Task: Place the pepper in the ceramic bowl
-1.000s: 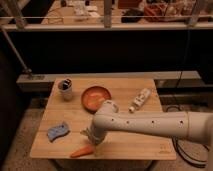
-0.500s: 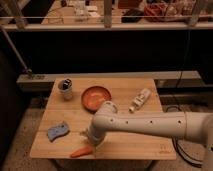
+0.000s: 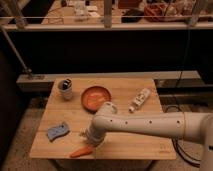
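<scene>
A pale wooden table is seen from above and in front, and a white robot arm is stretched in from the right across its near half. The gripper is held low over the wood, left of centre and close to the near edge. Whether it is open, closed or clasped on anything cannot be told. The pepper, small, orange and tapered, is laid flat just in front of the gripper and slightly to its left. Its thicker end is turned toward the gripper and its narrow end is pointed left; contact between the two cannot be confirmed. The pepper is placed right beside the table's near edge. A stretch of bare wood is left between the gripper and the ceramic bowl, which is set behind the gripper near the middle of the far half, its orange-brown inner glaze exposed. A small grey cup is stood left of the bowl, and dark contents are seen in it. A blue wavy sponge is laid left of the gripper, near the left edge. A white bottle is laid on its side right of the bowl.
</scene>
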Robot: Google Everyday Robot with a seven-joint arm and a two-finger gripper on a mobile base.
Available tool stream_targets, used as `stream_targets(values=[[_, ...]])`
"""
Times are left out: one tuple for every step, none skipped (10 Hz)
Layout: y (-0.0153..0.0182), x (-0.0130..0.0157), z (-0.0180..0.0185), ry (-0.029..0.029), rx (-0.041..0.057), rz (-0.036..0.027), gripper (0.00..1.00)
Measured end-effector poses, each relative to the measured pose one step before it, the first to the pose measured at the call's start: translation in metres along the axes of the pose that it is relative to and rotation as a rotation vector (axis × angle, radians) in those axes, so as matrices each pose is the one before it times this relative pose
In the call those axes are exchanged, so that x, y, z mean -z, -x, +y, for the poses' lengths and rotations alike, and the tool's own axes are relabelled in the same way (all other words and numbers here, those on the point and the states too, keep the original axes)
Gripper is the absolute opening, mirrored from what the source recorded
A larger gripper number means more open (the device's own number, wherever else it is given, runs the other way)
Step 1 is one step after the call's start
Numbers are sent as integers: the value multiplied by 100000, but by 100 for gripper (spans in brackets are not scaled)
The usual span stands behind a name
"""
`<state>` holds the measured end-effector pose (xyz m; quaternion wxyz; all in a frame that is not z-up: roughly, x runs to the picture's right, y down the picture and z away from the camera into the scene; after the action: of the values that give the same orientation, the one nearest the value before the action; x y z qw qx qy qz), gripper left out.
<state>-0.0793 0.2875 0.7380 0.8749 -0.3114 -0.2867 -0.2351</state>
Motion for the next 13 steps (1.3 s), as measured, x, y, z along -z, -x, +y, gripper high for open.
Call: stream_targets(values=[[-74,-58,58,70,-101,-104,75],[-6,-113,11,179,42,-287,76],[98,-83,-68,205,249,-149,72],[157,-105,-102,237,366,-162,64],[27,-80,-36,229,99,-115,54],[-84,-27,35,120,-157,-143,43],[-76,-54,25,133,-68,-87,33],[96,23,-33,131,126,-45,22],[201,131,-67,53,316,-3,15],[132,101,-10,141,77,50,12],[85,351,-87,-281,-460,447,12],[-55,659,-144,-635,-864,729,12],[-551,726,-139,-328,-803,273,15]])
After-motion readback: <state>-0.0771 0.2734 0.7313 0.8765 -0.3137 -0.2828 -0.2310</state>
